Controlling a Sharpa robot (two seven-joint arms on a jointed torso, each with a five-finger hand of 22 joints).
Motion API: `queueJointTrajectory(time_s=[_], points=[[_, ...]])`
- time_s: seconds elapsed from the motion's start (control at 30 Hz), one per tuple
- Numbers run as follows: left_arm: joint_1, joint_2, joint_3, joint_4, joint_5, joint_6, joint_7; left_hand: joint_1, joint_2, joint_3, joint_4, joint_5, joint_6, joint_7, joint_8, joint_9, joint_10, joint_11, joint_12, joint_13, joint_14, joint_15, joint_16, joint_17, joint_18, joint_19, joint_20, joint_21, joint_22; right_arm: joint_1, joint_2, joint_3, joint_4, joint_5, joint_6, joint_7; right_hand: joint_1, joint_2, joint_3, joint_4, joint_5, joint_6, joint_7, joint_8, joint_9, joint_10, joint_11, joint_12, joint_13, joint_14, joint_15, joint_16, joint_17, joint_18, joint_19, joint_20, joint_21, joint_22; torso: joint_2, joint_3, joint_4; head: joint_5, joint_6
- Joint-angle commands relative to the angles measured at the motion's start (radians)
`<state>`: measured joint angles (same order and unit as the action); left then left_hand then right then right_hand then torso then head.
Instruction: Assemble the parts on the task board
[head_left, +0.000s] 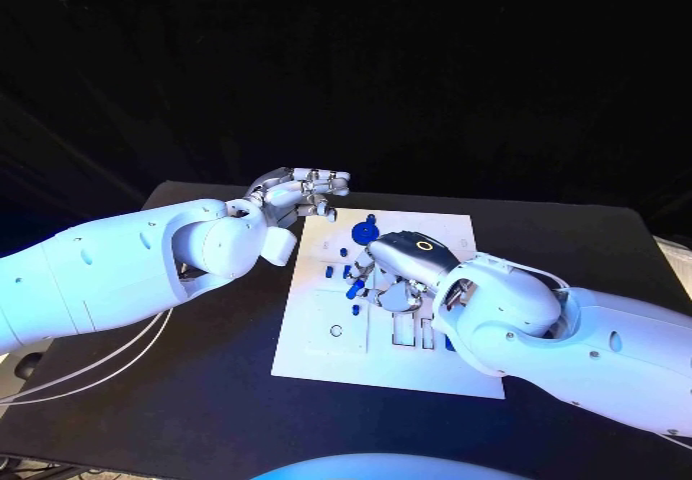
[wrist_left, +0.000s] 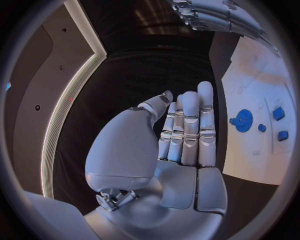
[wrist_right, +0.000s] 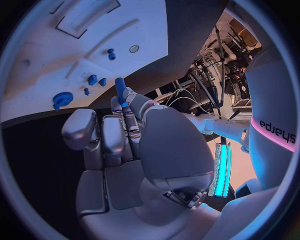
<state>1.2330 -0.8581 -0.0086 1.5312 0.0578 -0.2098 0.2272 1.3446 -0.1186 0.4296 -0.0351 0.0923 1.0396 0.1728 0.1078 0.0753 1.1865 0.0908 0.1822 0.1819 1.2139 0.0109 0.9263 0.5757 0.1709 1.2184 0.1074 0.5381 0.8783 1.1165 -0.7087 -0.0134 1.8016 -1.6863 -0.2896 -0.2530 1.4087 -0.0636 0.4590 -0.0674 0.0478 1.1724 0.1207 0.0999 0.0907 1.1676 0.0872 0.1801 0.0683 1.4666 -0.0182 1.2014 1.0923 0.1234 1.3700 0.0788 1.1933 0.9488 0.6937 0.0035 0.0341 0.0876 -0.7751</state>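
Parts for the assembly are mostly spread over the far half of the white task board (head_left: 325, 355), and one of them, a slim blue peg (wrist_right: 120, 89), is already picked up. The right hand (head_left: 397, 272) pinches that peg between its fingertips (wrist_right: 128, 102), the peg standing up past them, and it hovers well above the middle of the board. Just beyond it on the board sit a blue gear (head_left: 365, 233) with a small knob beside it, and a few small blue blocks (head_left: 351, 272) close to the fingers. Nearer the robot, the board carries long slots (head_left: 408, 330) and a round hole (head_left: 336, 330).

The left hand (head_left: 300, 192) holds nothing; its fingers are straight and pressed side by side, raised above the tabletop (head_left: 173, 400) just off the board's far left corner, clear of the work.

The step in hand looks like seating the peg into its socket. To do it well, the right hand should bring the peg square to the board, line it up over the hole before lowering, and press gently straight down so it does not jam or tip. Its wrist should stay clear of the loose blocks and the gear. Which socket fits the peg I cannot tell. The left hand could steady the board's edge if it slides.
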Motion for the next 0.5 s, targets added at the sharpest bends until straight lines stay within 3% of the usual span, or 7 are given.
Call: queueJointTrajectory(time_s=[0.03,0.33,0.5], points=[[0.000,0.003,0.001,0.000,-0.001,0.017,0.004,0.008,0.000,-0.006,-0.001,0.000,0.000,-0.002,0.004,-0.001,-0.006,0.000,0.005,0.001,-0.007,-0.002,-0.004,-0.001,0.012,-0.006,0.001,-0.005,-0.001,-0.017,0.024,-0.002,-0.020,-0.007,0.028,0.033,0.001,-0.003,0.009,-0.002,0.006,-0.004,0.006,0.003,0.000,0.036,-0.029,-0.002,0.001,0.032,-0.009,0.004,0.001,-0.009,0.003,-0.001,0.003,-0.001,0.000,-0.0008,-0.0001,0.001,-0.002],[0.001,0.007,0.001,-0.001,-0.001,0.018,0.005,0.007,0.000,-0.006,-0.001,0.000,0.000,-0.001,0.004,-0.001,-0.007,0.000,0.005,0.001,-0.007,-0.002,-0.004,-0.001,0.012,-0.005,0.001,-0.005,-0.001,-0.062,0.092,-0.008,-0.080,-0.005,0.066,0.057,-0.001,-0.003,0.011,-0.002,0.007,-0.006,0.007,0.002,-0.001,0.035,-0.028,-0.004,0.001,0.032,-0.008,0.004,0.000,-0.009,0.002,-0.001,0.003,-0.003,0.001,0.0008,0.0001,0.010,-0.009],[0.001,0.008,0.001,-0.001,-0.001,0.019,0.005,0.007,0.001,-0.006,0.000,0.000,0.000,-0.001,0.004,-0.001,-0.007,0.000,0.005,0.001,-0.007,-0.002,-0.003,-0.001,0.012,-0.005,0.001,-0.005,-0.001,-0.070,0.105,-0.009,-0.093,-0.002,0.086,0.061,-0.003,-0.002,0.012,-0.002,0.007,-0.006,0.008,0.001,-0.001,0.035,-0.028,-0.005,0.001,0.032,-0.008,0.004,0.001,-0.009,0.002,-0.001,0.003,-0.002,0.000,-0.0006,0.0003,0.010,-0.013]])
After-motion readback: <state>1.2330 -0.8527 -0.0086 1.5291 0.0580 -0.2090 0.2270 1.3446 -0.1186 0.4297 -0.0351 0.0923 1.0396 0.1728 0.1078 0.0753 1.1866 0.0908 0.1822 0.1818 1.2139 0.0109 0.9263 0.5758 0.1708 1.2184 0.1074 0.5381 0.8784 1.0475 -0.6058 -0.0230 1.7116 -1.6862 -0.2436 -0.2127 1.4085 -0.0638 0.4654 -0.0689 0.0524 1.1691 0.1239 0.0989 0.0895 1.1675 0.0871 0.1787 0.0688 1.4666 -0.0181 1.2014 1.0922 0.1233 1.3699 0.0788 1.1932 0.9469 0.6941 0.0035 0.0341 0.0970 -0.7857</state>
